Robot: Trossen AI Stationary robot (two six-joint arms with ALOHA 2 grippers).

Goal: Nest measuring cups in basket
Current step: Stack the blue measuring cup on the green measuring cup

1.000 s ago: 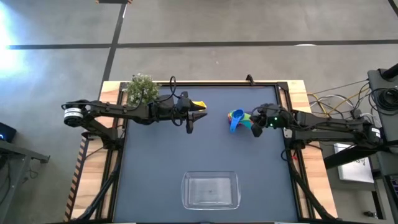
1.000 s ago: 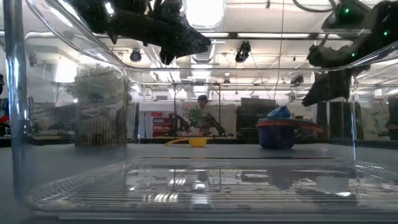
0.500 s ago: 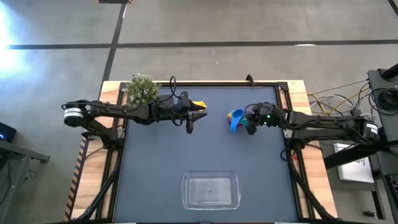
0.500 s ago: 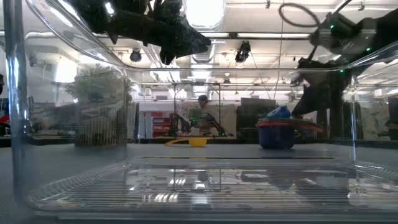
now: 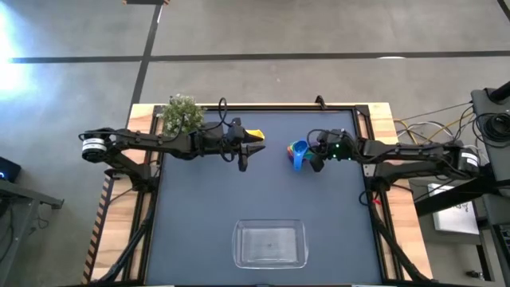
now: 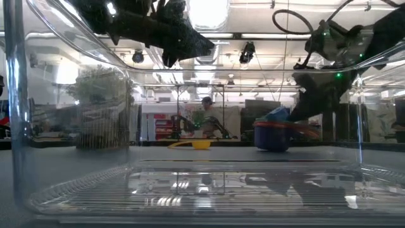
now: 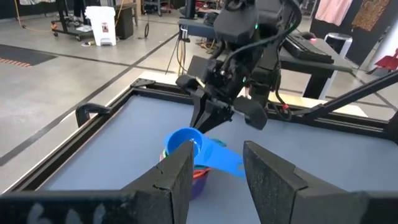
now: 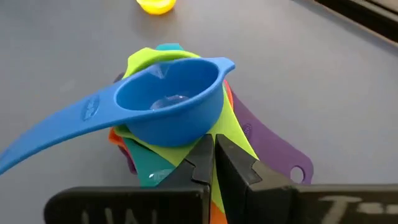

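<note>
- Table (image 5: 199,207): dark mat in a wooden frame; the landmark for these notes is the stack of measuring cups.
- Basket (image 5: 270,243): clear tray, well apart from the stack, at the table's near edge; nothing shows inside it.
- Potted plant (image 5: 183,114): at the far left corner of the table, well away from the stack.
- Left gripper (image 5: 245,157): hangs above the mat left of the stack, fingers (image 7: 177,171) partly spread with nothing between them.
- Right gripper (image 5: 313,162): just to the right of the stack, fingertips (image 8: 211,155) pressed together, down on the fanned handles; not pinching any cup.
- Stack of measuring cups (image 5: 300,151): blue cup (image 8: 171,102) on top; green, teal, purple, orange handles fan out beneath.
- Yellow cup (image 5: 255,134): alone on the mat, left of the stack, just beside the left gripper.
</note>
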